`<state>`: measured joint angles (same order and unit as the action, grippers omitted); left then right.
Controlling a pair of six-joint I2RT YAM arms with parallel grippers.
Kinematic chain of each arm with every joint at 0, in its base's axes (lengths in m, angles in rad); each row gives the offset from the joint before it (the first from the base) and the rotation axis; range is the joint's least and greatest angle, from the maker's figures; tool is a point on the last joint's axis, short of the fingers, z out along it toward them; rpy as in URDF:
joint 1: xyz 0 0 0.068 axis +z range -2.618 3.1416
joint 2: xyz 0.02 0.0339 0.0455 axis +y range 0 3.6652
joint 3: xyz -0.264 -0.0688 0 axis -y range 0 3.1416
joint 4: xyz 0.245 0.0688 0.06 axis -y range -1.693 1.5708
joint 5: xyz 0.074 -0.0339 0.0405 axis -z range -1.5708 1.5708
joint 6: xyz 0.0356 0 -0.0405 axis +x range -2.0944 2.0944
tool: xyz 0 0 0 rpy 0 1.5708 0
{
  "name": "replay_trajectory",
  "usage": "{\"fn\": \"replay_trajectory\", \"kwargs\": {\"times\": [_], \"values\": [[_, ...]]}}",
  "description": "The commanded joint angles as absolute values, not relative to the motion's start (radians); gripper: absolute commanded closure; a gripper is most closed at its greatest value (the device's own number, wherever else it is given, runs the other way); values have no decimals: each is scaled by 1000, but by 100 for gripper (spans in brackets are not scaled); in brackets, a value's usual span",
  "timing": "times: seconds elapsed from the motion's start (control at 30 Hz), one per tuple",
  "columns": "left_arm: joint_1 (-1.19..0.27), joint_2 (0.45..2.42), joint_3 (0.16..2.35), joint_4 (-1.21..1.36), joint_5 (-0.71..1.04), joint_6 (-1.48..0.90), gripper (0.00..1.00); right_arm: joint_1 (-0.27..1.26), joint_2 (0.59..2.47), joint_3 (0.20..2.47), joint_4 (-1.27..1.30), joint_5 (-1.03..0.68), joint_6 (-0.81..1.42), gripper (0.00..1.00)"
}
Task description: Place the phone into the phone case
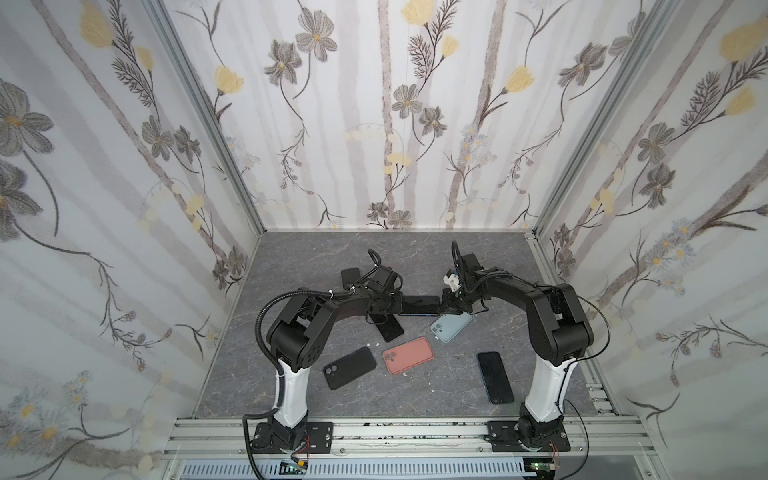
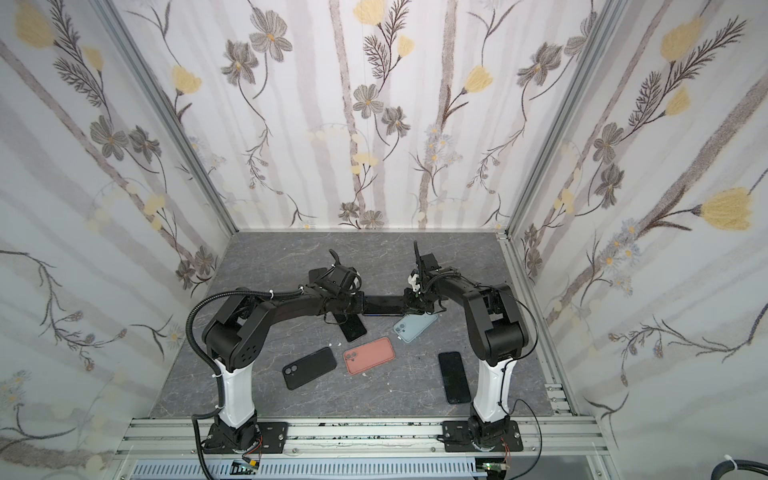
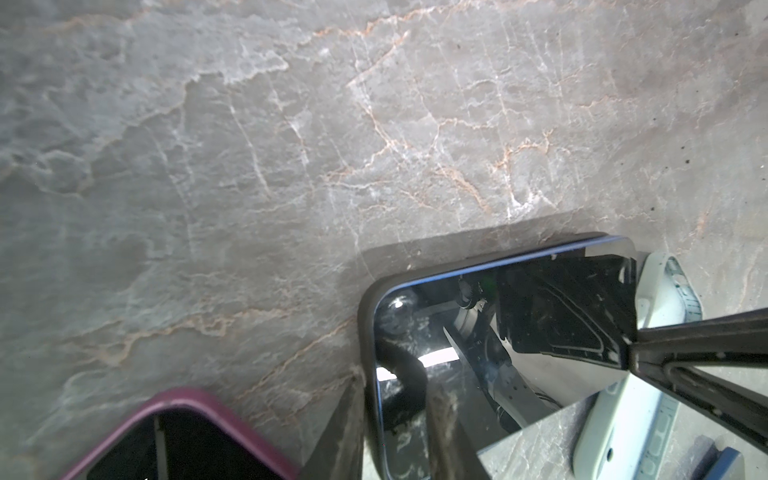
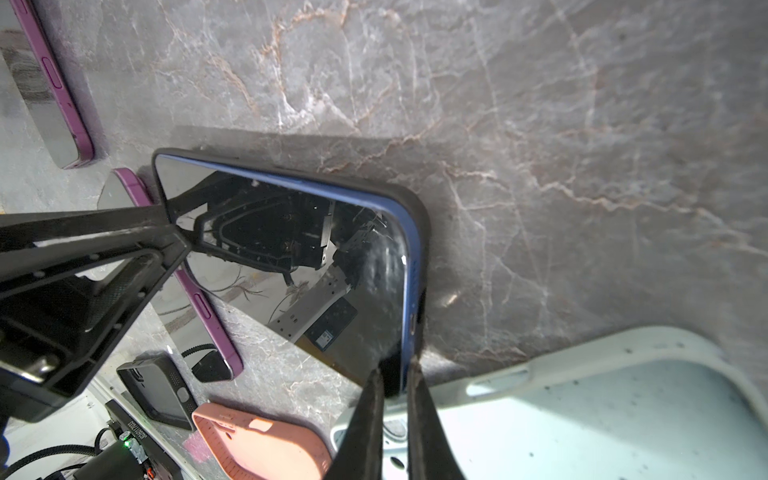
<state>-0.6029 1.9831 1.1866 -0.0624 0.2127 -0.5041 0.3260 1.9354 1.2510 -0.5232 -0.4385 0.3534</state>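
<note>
A blue phone [image 1: 419,305] with a dark screen hangs flat above the table between my two grippers in both top views [image 2: 382,305]. A black phone case [image 4: 419,216] wraps its far edge and corners; its rim [image 3: 368,316] also shows in the left wrist view. My left gripper [image 3: 395,432] is shut on one end, one finger [image 3: 449,436] on the screen [image 3: 478,353]. My right gripper [image 4: 395,399] is shut on the opposite end, pinching the blue edge [image 4: 409,291]. In a top view the left gripper [image 1: 401,305] and right gripper [image 1: 442,307] face each other.
On the grey marble table [image 1: 415,399] lie a light blue case [image 1: 451,327], a salmon case [image 1: 408,355], a black case [image 1: 350,368], a dark phone [image 1: 495,377] at the right and a purple-edged phone [image 1: 388,326] under the left arm. Flowered walls enclose three sides.
</note>
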Motion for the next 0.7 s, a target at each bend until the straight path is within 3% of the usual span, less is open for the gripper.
{"fn": "replay_trajectory", "kwargs": {"times": [0.0,0.57,0.67], "values": [[-605,1993,1186,-87,235,-505,75,336,1950,1255,-528,-454,337,90],[-609,1976,1143,-86,202,-511,75,354,1991,1261,-516,-425,350,93],[-608,1972,1138,-89,191,-508,75,357,1965,1265,-537,-384,352,89]]}}
